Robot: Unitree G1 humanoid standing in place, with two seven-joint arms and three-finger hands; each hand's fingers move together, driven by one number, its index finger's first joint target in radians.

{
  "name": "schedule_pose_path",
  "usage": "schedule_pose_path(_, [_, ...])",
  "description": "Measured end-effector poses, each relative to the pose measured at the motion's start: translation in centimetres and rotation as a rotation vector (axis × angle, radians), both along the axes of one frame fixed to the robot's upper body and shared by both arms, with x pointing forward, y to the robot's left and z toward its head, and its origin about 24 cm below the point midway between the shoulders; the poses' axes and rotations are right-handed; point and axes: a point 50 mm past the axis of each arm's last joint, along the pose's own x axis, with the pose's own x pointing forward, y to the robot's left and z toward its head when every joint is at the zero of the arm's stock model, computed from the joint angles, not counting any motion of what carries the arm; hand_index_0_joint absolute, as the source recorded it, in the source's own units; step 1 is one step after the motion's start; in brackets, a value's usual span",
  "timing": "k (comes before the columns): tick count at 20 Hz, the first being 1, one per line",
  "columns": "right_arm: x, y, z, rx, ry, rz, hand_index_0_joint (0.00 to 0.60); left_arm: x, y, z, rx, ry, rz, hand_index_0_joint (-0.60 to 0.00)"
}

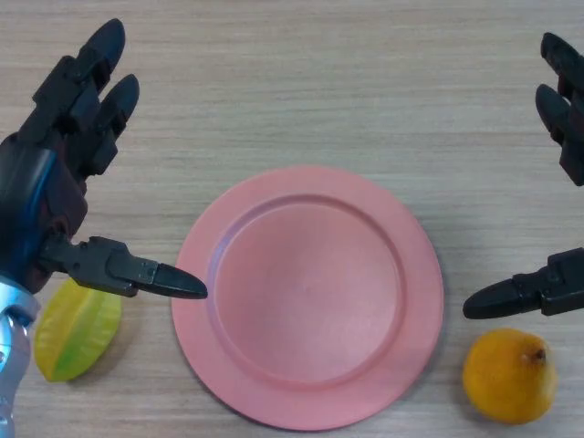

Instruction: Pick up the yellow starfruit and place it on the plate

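A yellow-green starfruit (78, 329) lies on the wooden table at the lower left, just left of the pink plate (228, 365). The plate sits in the middle and holds nothing. My left hand (57, 173) hovers over the left side, fingers straight and pointing away, thumb reaching toward the plate's left rim just above the starfruit. My right hand (558, 182) shows at the right edge, open, its thumb near the plate's right rim.
An orange round fruit (508, 375) with a small stem rests at the lower right, beside the plate and under my right thumb. The wooden table (319, 82) stretches bare beyond the plate.
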Motion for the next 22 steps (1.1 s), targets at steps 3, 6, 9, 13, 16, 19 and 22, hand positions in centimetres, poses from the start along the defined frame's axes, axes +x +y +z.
schedule_pose_path(3, [0.0,0.0,0.2,-0.002,-0.017,0.005,0.000,0.0,-0.1,0.0,0.005,0.003,-0.012,0.000])
schedule_pose_path(6, [0.0,0.1,0.1,-0.002,-0.017,0.005,0.000,-0.1,0.0,-0.1,0.004,0.007,-0.011,0.000])
schedule_pose_path(9, [0.0,0.1,0.2,-0.002,-0.019,0.006,0.000,-0.2,-0.1,-0.1,-0.024,0.008,-0.031,0.000])
schedule_pose_path(13, [-0.1,0.1,0.3,-0.002,-0.023,0.008,0.000,-1.2,0.4,0.9,-0.012,-0.043,-0.010,0.000])
schedule_pose_path(16, [-0.1,0.2,0.2,0.004,-0.021,0.016,0.000,-1.8,1.5,0.6,0.010,0.016,0.008,0.000])
schedule_pose_path(19, [0.0,0.5,0.0,0.009,-0.003,0.030,0.000,-2.8,2.7,0.2,0.041,0.038,0.035,0.000])
schedule_pose_path(22, [0.8,1.3,-0.3,0.013,0.034,0.062,0.000,-3.4,4.4,-0.8,0.220,0.066,0.166,0.000])
